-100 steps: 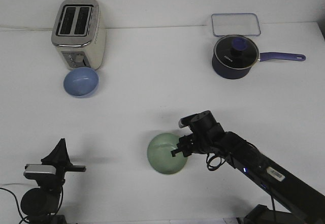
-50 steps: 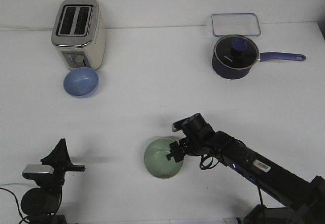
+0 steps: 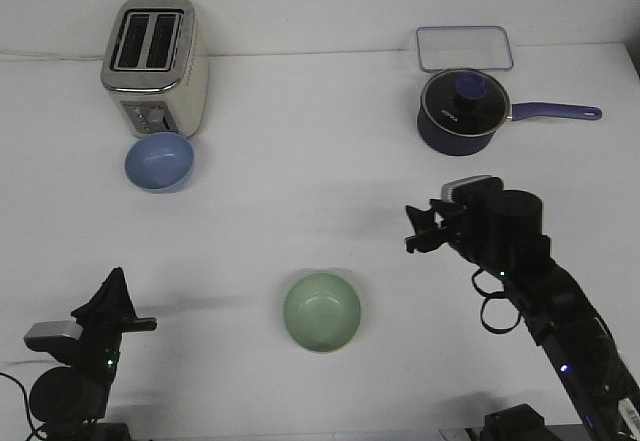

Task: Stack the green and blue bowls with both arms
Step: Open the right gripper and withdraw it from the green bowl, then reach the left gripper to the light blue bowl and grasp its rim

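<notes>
Two small round bowls, pale green (image 3: 322, 312) and periwinkle blue (image 3: 159, 161), sat apart; neither black gripper's (image 3: 417, 229) (image 3: 110, 296) spread was discernible, but the navy saucepan's (image 3: 459, 113) white lettering was.

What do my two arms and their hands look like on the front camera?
Both are black and jointed. The right arm has a silver-grey block near its pointed black hand, a looping black cable and small blue lights. The left arm has a pointed black hand, a silver-grey block and a trailing cable.
</notes>
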You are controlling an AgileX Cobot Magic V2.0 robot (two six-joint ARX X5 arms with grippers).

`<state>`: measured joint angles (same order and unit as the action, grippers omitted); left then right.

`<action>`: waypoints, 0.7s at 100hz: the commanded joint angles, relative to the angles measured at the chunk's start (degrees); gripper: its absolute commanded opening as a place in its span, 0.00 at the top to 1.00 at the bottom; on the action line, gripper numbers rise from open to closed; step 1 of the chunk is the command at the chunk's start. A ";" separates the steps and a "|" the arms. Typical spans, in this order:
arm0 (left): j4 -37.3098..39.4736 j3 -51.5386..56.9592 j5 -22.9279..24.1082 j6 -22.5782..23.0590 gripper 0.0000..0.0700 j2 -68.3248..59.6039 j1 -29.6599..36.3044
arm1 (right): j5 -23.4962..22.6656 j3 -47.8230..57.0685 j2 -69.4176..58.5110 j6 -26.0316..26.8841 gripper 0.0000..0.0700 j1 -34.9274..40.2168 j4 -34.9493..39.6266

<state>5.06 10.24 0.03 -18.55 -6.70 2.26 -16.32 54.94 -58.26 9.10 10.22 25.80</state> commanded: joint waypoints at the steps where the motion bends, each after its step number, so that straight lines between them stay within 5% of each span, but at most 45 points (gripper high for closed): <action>1: -0.46 4.39 0.17 -3.39 0.98 -5.35 -0.02 | -0.24 -0.81 1.46 -2.82 0.53 -2.58 -1.53; 38: -17.73 41.68 -0.02 0.15 0.96 -53.00 -0.87 | -0.13 -19.41 15.43 -2.08 0.53 -6.82 -13.33; 43: -19.41 46.60 -0.04 0.28 0.84 -58.40 -1.20 | -0.09 -21.05 16.55 -1.84 0.53 -6.88 -13.31; 58: -22.38 58.86 -0.09 0.68 0.27 -71.63 -2.19 | -0.20 -23.12 17.81 -1.84 0.53 -6.86 -13.00; 70: -24.22 66.34 -0.09 2.10 0.24 -80.04 -3.65 | -0.17 -23.12 17.81 -1.84 0.53 -6.86 -13.25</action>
<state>-18.22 72.75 -0.10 -17.87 -82.46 -0.56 -16.40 31.75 -40.25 7.07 3.31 13.41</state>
